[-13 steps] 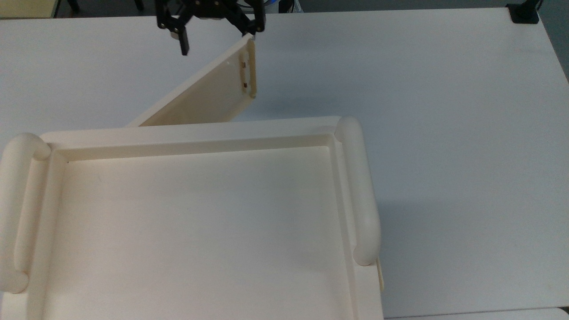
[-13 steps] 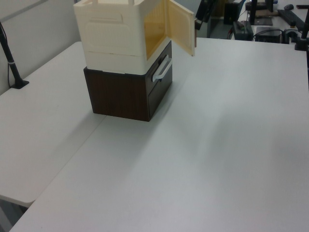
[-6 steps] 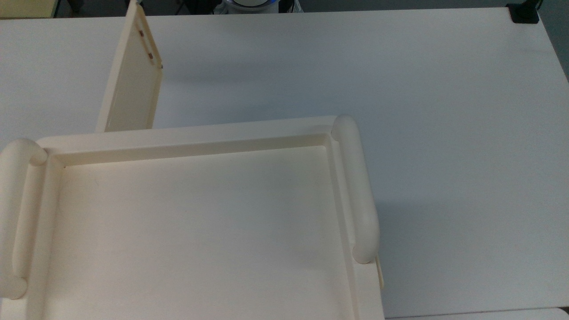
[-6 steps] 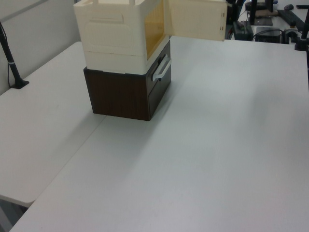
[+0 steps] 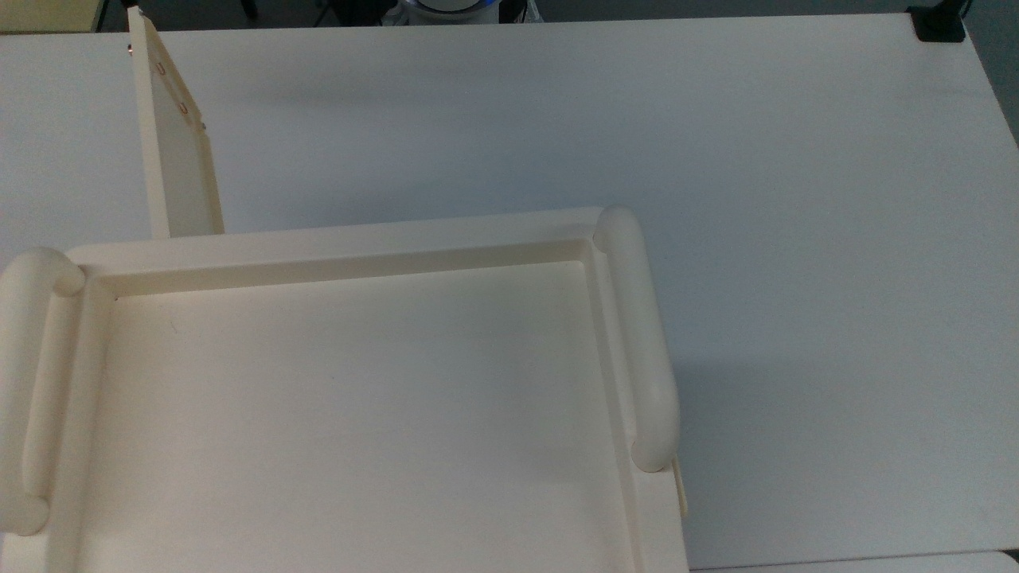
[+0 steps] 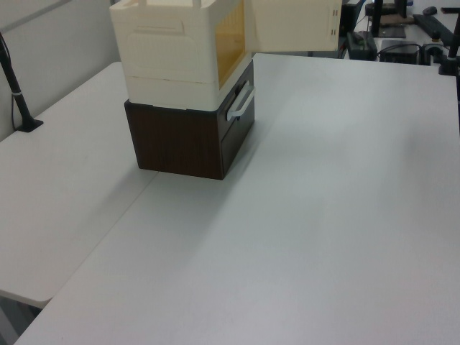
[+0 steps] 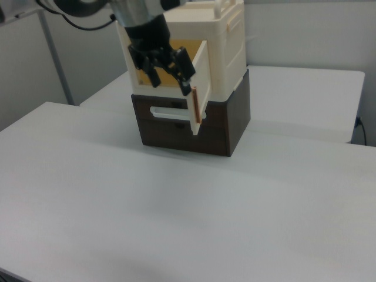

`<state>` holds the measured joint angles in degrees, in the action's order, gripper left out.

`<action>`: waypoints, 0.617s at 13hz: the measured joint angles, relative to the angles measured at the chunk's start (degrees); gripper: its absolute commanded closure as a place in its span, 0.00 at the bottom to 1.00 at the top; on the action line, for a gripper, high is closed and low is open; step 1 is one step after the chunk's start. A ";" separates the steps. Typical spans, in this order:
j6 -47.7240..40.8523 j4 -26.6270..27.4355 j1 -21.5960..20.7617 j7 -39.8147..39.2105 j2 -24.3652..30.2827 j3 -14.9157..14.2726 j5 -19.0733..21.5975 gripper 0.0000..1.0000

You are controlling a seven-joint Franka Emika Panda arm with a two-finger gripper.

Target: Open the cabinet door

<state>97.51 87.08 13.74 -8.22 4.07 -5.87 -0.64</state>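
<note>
The cabinet door (image 5: pixel 173 159) is a thin cream panel with small copper marks near its free edge. It stands swung wide open, pointing away from the cream cabinet (image 6: pixel 172 50) toward the top view's upper left. In the left view the door (image 6: pixel 295 25) juts out to the right of the yellow-lit opening. In the right view the door (image 7: pixel 200 73) is nearly edge-on. My black gripper (image 7: pixel 169 77) hangs open in front of the opening, just to the right view's left of the door's free edge, holding nothing.
The cabinet's recessed top (image 5: pixel 358 239) has rounded tubular handles (image 5: pixel 641 342) at both sides. It sits on a dark brown drawer unit (image 6: pixel 180 140) with a white handle (image 6: pixel 241 104). White tabletop (image 5: pixel 716 199) spreads around. A black clamp (image 5: pixel 939 22) sits at the far corner.
The door has swung further open, toward the top view's left. The gripper, at the door's free edge one second ago, has left the top view.
</note>
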 measured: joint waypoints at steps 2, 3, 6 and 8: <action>-1.85 -0.04 -2.52 0.46 1.19 0.24 0.15 0.00; -2.51 -0.01 -4.54 2.45 1.30 0.34 0.16 0.00; -2.83 1.41 -13.65 10.96 0.70 0.71 0.14 0.00; -2.92 2.40 -16.53 11.09 -0.19 0.69 0.14 0.00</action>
<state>94.59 89.48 -2.78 2.87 3.88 -5.18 -0.50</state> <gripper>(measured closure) 0.000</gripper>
